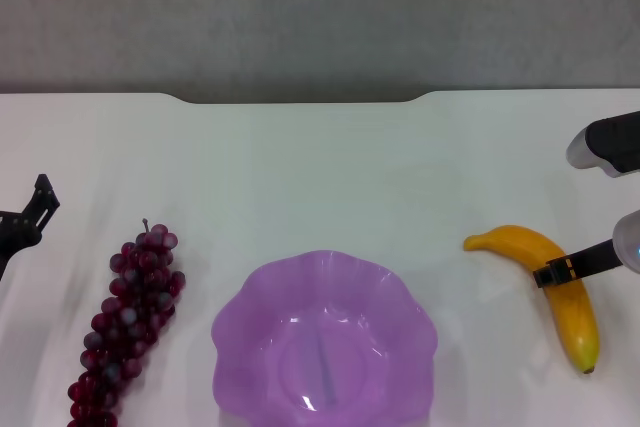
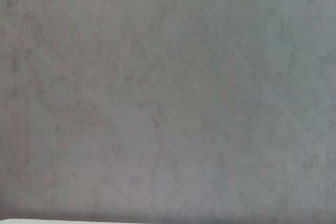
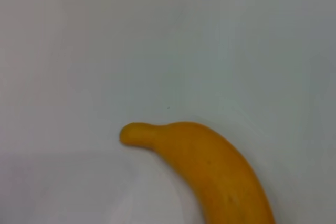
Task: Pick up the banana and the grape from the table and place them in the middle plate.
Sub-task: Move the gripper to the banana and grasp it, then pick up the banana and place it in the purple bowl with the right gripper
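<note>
Bare table beyond middle plate, grape left, banana right

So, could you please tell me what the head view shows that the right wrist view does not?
Only the head view shows the grape bunch, the empty purple scalloped plate between the two fruits, the left gripper near the table's left edge, and the right gripper over the banana's middle.

Only the right wrist view shows the banana's stem end up close, with none of that arm's fingers in the picture.

Both show the banana lying on the white table.
</note>
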`<state>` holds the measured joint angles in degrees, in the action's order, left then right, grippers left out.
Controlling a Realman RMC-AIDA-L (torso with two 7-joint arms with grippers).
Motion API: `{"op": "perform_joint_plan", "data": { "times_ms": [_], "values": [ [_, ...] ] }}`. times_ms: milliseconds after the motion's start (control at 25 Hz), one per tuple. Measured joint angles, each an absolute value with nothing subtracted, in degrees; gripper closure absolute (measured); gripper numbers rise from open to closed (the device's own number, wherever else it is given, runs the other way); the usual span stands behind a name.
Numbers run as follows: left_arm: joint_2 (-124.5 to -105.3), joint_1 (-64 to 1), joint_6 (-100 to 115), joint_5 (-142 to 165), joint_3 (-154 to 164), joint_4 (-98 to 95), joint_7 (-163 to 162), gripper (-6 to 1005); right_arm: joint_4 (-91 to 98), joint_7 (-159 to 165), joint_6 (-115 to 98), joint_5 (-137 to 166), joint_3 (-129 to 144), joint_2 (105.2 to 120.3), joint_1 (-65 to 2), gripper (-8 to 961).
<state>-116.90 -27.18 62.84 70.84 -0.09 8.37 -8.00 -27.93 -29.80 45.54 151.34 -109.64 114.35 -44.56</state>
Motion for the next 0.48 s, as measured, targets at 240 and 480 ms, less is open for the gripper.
{"op": "perform_joint_plan", "data": {
  "times_ms": [240,480],
  "values": [
    [-116.9,-27.09,62.84,70.84,-0.09,8.33,-8.0,82,-28.12,-29.83,45.34,151.31,-108.82,114.36,-44.13,445],
    [-116.89,-26.55,62.78,70.85,-0.08,8.26,-8.0,82,-40.55,-30.48,45.76,146.79,-103.21,115.12,-38.27,445]
  ]
}}
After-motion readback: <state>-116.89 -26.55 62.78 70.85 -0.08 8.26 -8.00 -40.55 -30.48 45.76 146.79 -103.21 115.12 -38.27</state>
